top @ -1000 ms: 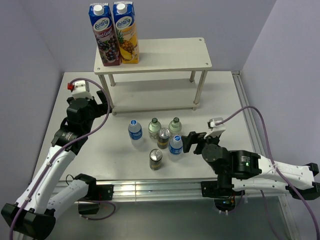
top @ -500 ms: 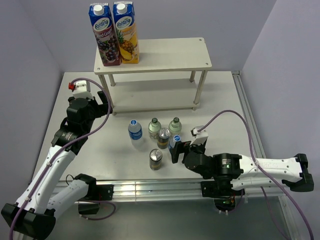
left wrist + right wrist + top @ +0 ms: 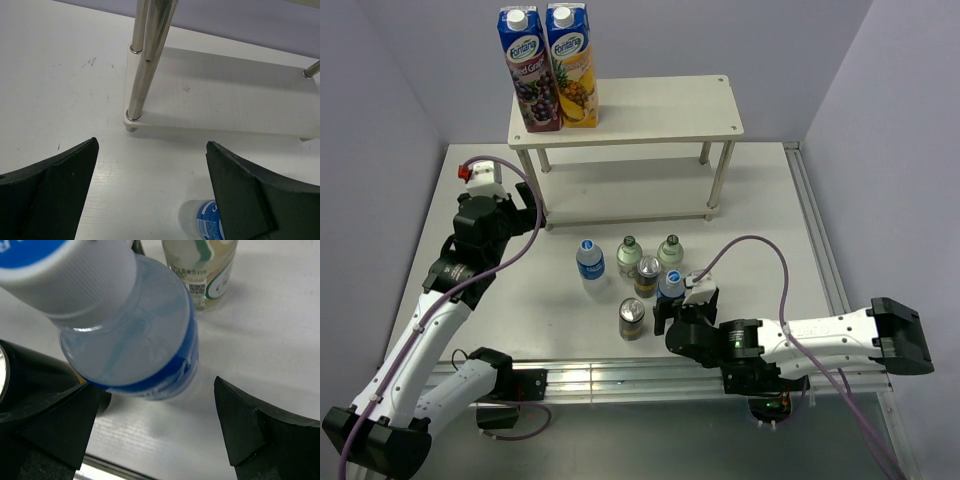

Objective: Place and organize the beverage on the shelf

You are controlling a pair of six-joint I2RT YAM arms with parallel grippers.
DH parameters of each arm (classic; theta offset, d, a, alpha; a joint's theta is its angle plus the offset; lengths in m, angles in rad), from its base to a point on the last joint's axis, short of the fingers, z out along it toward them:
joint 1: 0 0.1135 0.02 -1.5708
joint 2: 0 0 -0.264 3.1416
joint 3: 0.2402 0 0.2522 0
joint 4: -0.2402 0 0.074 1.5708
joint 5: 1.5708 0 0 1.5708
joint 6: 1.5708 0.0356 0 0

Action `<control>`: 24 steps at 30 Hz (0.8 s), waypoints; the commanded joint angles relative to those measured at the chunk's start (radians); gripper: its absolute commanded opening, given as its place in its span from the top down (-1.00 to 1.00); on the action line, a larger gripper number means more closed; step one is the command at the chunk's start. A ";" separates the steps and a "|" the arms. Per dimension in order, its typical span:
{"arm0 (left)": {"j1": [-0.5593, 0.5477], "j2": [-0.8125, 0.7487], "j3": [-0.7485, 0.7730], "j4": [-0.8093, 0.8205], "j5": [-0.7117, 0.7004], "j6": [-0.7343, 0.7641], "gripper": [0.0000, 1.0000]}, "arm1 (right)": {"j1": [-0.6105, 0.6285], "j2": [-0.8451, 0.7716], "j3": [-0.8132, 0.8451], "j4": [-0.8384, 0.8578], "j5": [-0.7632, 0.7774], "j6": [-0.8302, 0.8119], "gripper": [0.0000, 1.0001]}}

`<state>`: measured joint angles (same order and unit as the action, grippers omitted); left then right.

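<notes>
Six drinks stand in front of the shelf (image 3: 650, 105): two water bottles (image 3: 590, 260) (image 3: 670, 285), two short dark-capped bottles (image 3: 629, 255) (image 3: 670, 250) and two cans (image 3: 647, 275) (image 3: 632, 318). My right gripper (image 3: 677, 306) is open, low on the near side of the right water bottle. In the right wrist view that bottle (image 3: 135, 325) fills the top, its blue label just at my spread fingertips (image 3: 155, 425). My left gripper (image 3: 525, 212) is open and empty by the shelf's left front leg. In its wrist view the gripper (image 3: 152, 195) faces the lower board (image 3: 225, 100) and the left water bottle (image 3: 202, 220).
Two tall juice cartons (image 3: 548, 68) stand on the left of the shelf's top board. A short bottle (image 3: 210, 270) stands just beyond the water bottle in the right wrist view. The table's metal rail (image 3: 620, 378) runs along the near edge.
My right arm has swung left and toward the near edge. Its gripper has moved from the right side of the water bottle to its near side. The left arm has not moved.
</notes>
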<state>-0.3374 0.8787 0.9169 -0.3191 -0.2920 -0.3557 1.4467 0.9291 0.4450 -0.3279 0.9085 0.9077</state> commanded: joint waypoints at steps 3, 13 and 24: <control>-0.005 -0.018 0.027 0.035 0.022 0.018 -0.91 | 0.007 0.069 -0.045 0.297 0.170 -0.033 -1.00; -0.005 -0.017 0.027 0.038 0.031 0.020 -0.90 | 0.006 0.126 -0.065 0.336 0.335 0.008 -0.15; -0.006 -0.017 0.030 0.035 0.039 0.015 -0.90 | 0.064 0.022 0.467 -0.563 0.388 0.226 1.00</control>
<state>-0.3405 0.8787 0.9169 -0.3191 -0.2707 -0.3557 1.4853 1.0370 0.6895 -0.6285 1.1347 1.0569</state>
